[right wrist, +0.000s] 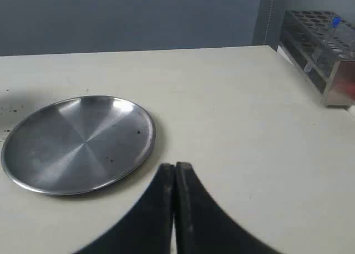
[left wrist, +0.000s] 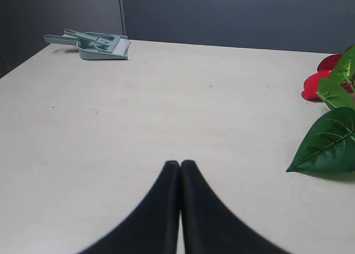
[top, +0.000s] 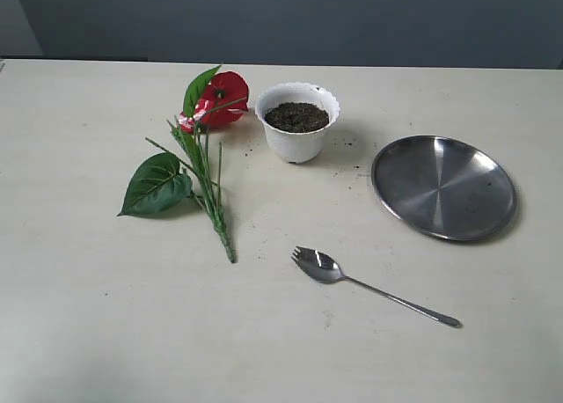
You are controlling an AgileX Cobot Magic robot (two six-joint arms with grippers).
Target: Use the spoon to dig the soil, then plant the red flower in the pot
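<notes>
**A:** Where are the grippers?

**B:** Nearest of all, out of the exterior view. The left gripper (left wrist: 179, 166) has its jaws pressed together on nothing, above bare table (top: 88, 333). The right gripper (right wrist: 175, 168) is likewise closed and empty, just near of the plate (right wrist: 77, 143).

**A:** And the spoon?

**B:** The spoon (top: 318, 265) lies flat, near and right of centre, with its bowl to the left and its handle running right and nearer. Beyond it the flower (top: 201, 161) lies on the left, stem ends near and bloom far, beside the pot (top: 297, 139). The soil (top: 297, 116) fills the pot.

**A:** So what comes first?

**B:** I'd say picking up the spoon, with the right arm. The jaws should spread, straddle the handle about midway and drop right to the table, because the handle is thin and may slip. Then keep the bowl level and dig at the soil's centre. The pot looks light, so a sideways push could tip it.
</notes>
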